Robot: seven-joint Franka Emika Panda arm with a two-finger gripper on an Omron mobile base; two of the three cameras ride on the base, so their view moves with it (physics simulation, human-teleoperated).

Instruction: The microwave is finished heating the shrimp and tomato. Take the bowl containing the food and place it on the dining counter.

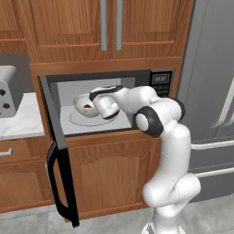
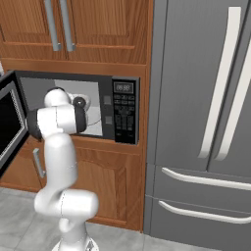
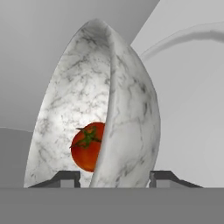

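At the far left of the left base view you have the toaster oven [image 1: 7,91] on its marble countertop [image 1: 23,121]; neither belongs to the job. Just right of it, the microwave door [image 1: 58,155] hangs swung wide open, so that step is behind you. Further right, in the middle of that frame, the microwave [image 1: 157,84] cavity is exposed and the bowl [image 1: 84,104] sits on the round turntable [image 1: 78,119] inside.

The claw [image 1: 93,103] is reached into the cavity, right at the bowl. In the hand view the bowl [image 3: 127,113] looms close, its rim running between the two fingertips [image 3: 65,178], one inside and one outside the wall. The fingers stand apart on either side of the rim; whether they are already pinching it, you cannot tell. The tomato [image 3: 89,146] lies in the bowl, low and left of centre in that frame; no shrimp can be made out.

In the right base view, the arm [image 2: 59,122] at left blocks most of the cavity, with the microwave's button panel [image 2: 124,115] beside it and the refrigerator [image 2: 206,117] filling the right.

By my reading you are at the grasp. Lifting the bowl out level, driving off and setting it on the dining table all remain.
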